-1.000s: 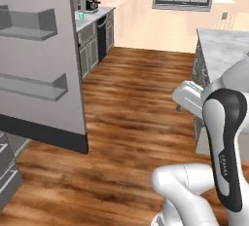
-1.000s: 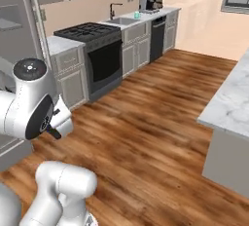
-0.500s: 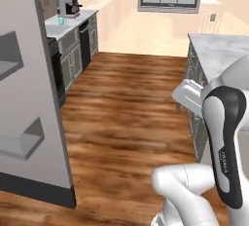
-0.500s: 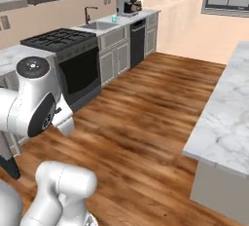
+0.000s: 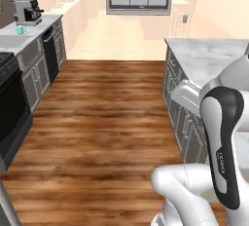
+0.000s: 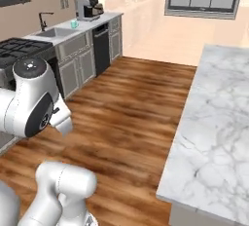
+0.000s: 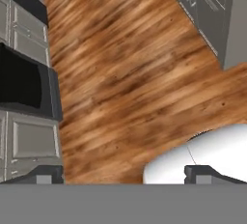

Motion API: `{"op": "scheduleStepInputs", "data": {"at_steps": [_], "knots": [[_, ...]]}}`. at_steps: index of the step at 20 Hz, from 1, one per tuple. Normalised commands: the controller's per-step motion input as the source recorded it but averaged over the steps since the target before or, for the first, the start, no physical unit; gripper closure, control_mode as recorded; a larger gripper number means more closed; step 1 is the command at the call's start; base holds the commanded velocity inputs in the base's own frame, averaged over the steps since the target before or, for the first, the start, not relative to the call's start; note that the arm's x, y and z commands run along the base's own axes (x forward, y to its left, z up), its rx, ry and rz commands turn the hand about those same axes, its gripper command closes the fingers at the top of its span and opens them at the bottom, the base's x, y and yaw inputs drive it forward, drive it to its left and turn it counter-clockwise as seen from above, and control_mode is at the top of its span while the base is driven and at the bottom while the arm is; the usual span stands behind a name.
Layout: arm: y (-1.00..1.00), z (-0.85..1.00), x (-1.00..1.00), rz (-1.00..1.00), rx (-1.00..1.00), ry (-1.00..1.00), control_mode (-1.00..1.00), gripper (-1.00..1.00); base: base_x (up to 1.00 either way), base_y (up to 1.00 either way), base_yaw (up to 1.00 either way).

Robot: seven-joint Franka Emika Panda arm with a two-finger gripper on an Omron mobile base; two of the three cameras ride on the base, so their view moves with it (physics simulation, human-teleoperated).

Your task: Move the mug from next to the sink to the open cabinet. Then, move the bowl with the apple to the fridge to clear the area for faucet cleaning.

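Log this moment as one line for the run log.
phase: base in transit | gripper: open, holding nothing | mug: on counter beside sink

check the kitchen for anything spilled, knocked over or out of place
Nothing stands out. The mug stands upright on the worktop beside the sink, near the coffee machine. The wooden floor shows no spill, and the claw hangs open over it, holding nothing.

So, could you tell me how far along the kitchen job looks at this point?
Nothing looks done yet. The mug stands on the counter next to the sink, between the faucet and the coffee machine, far across the wood floor. The claw is open and empty, pointing at the floor. Both moves are left: mug to cabinet, then bowl with apple to fridge.
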Motion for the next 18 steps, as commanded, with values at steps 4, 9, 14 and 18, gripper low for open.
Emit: {"op": "scheduleStepInputs", "data": {"at_steps": [4, 9, 14, 18], "knots": [[0.0, 0.0, 0.0, 0.0, 0.0, 0.0, 1.0, -1.0, 1.0, -0.17, -0.15], [0.0, 0.0, 0.0, 0.0, 0.0, 0.0, 1.0, -1.0, 1.0, 0.0, -0.08], [0.0, 0.0, 0.0, 0.0, 0.0, 0.0, 1.0, -1.0, 1.0, 0.5, 0.05], [0.0, 0.0, 0.0, 0.0, 0.0, 0.0, 1.0, -1.0, 1.0, 0.44, 0.13]]}}
